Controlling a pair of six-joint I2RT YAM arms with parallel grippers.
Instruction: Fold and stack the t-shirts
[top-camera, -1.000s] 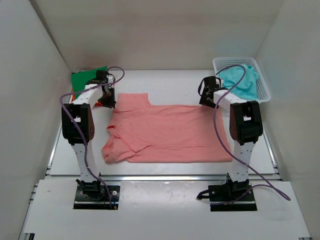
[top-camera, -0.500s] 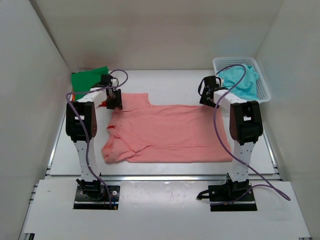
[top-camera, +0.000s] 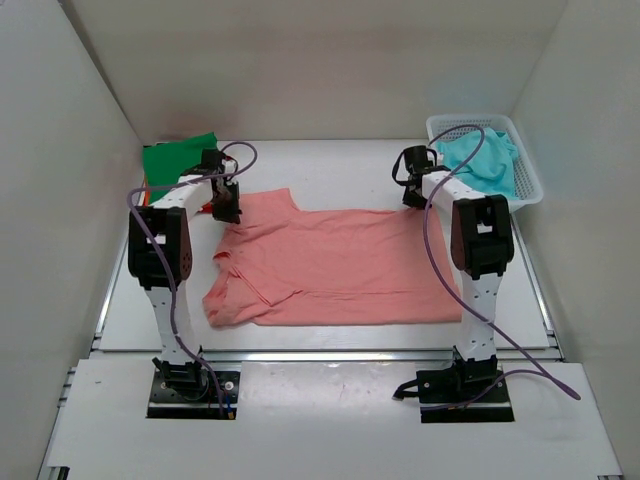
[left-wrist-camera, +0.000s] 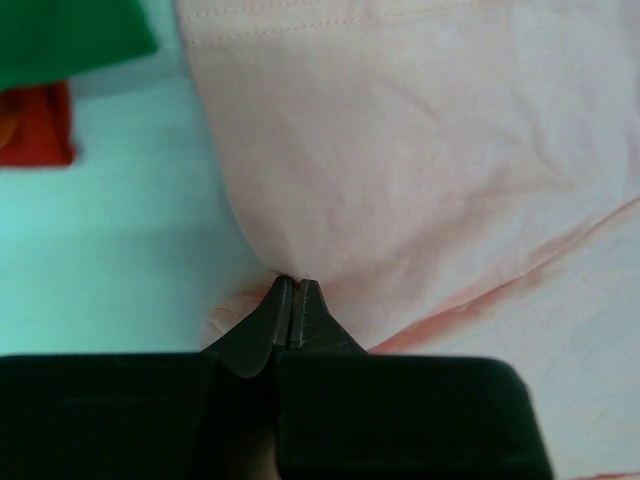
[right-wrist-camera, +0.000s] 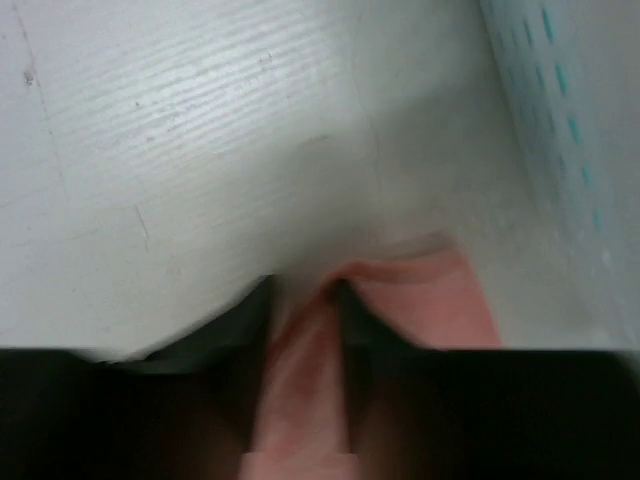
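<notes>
- Salmon pink t-shirt (top-camera: 330, 265) is spread out flat across the middle of the table (top-camera: 330, 170); its near left bit is folded over
- turquoise t-shirt (top-camera: 485, 160) is bunched up in the white basket (top-camera: 528, 178), far right corner
- green t-shirt (top-camera: 175, 158) is in the far left corner; orange-red t-shirt (left-wrist-camera: 35, 125) peeks out beside it
- left gripper (left-wrist-camera: 292, 288) is pinched closed on the pink one's far left edge; right gripper (right-wrist-camera: 305, 300) is closing on its far right corner, cloth between the fingers

Bare bench (top-camera: 340, 170) lies open across the upper middle of the frame. The green t-shirt (top-camera: 175, 157) fills the upper left corner and the white basket (top-camera: 468, 119) the upper right. The salmon pink t-shirt (top-camera: 340, 260) covers the centre. Side walls (top-camera: 60, 200) hem in both edges.
</notes>
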